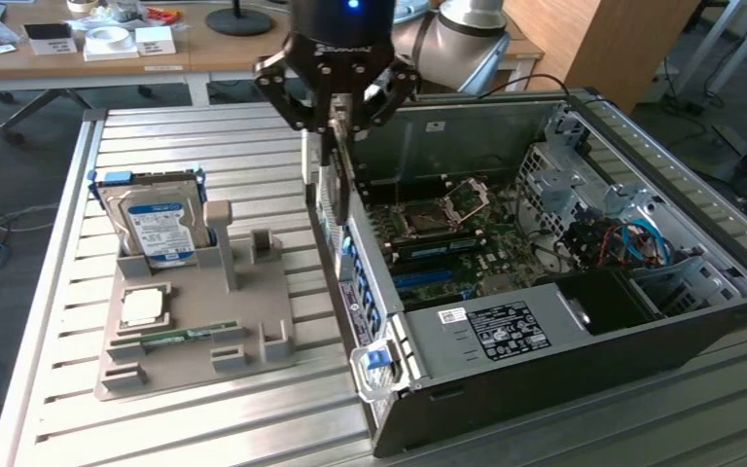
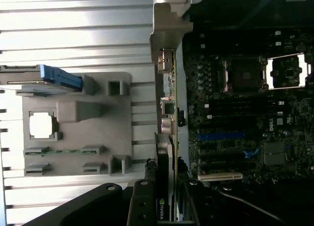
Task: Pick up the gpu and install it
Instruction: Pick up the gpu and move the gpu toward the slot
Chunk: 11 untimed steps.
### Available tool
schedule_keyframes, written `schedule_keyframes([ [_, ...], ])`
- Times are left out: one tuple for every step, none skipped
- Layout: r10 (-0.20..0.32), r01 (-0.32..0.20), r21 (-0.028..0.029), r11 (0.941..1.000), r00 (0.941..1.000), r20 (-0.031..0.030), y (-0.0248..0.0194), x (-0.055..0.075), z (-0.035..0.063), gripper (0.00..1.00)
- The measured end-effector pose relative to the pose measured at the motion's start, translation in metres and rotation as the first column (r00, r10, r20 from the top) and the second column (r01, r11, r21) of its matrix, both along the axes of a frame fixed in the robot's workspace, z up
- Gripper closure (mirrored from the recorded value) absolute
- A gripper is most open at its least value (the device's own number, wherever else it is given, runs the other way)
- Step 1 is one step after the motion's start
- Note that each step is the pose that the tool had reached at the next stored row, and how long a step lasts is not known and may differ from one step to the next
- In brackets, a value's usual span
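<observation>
My gripper [image 1: 335, 119] is shut on the gpu [image 1: 331, 190], a thin card that hangs edge-down from the fingers. It hovers over the left wall of the open computer case [image 1: 685, 321] as the exterior view shows it, not yet over the motherboard [image 1: 458, 229]. In the wrist view the gpu [image 2: 170, 88] runs edge-on away from my gripper [image 2: 167, 199]. Its silvery bracket [image 2: 167, 25] is at the far end and its dark face is between the fingers [image 2: 141, 201]. The card lies along the case's edge, beside the blue slot [image 2: 221, 136].
A grey parts holder [image 1: 237, 331] on the ribbed metal table carries a hard drive [image 1: 153, 219], a square processor [image 1: 144, 306] and a RAM stick [image 1: 172, 338]. The case's power supply [image 1: 504, 326] and drive cages [image 1: 607, 204] rise around the board. A cluttered desk [image 1: 179, 53] stands behind.
</observation>
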State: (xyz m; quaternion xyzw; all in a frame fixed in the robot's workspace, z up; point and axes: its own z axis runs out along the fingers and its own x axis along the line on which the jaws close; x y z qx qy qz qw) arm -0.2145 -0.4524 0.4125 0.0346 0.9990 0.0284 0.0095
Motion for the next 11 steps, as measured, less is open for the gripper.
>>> schedule_keyframes([
  [0.000,0.000,0.0005,1.0000,1.0000,0.0000,0.0000,0.005,0.0000,0.73],
  [0.000,0.000,0.0009,1.0000,1.0000,0.0000,0.0000,0.009,0.0000,0.73],
  [0.000,0.000,0.0014,1.0000,1.0000,0.0000,0.0000,0.013,0.0000,0.73],
  [0.000,0.000,0.0018,1.0000,1.0000,-0.0001,0.0000,0.018,0.0001,0.73],
  [0.000,0.000,0.0023,1.0000,1.0000,0.0000,0.0000,0.023,0.0000,0.73],
  [0.000,0.000,0.0027,1.0000,1.0000,-0.0001,0.0000,0.027,0.0001,0.73],
  [0.001,-0.001,0.0033,1.0000,1.0000,0.0000,0.0000,0.032,0.0000,0.73],
  [0.001,-0.001,0.0038,1.0000,1.0000,0.0000,0.0000,0.036,0.0000,0.73],
  [0.001,-0.001,0.0040,1.0000,1.0000,0.0000,0.0000,0.041,0.0000,0.73],
  [0.001,-0.001,0.0044,1.0000,1.0000,0.0000,0.0000,0.045,0.0000,0.73],
  [0.001,-0.001,0.0048,1.0000,1.0000,0.0000,0.0000,0.050,0.0000,0.73],
])
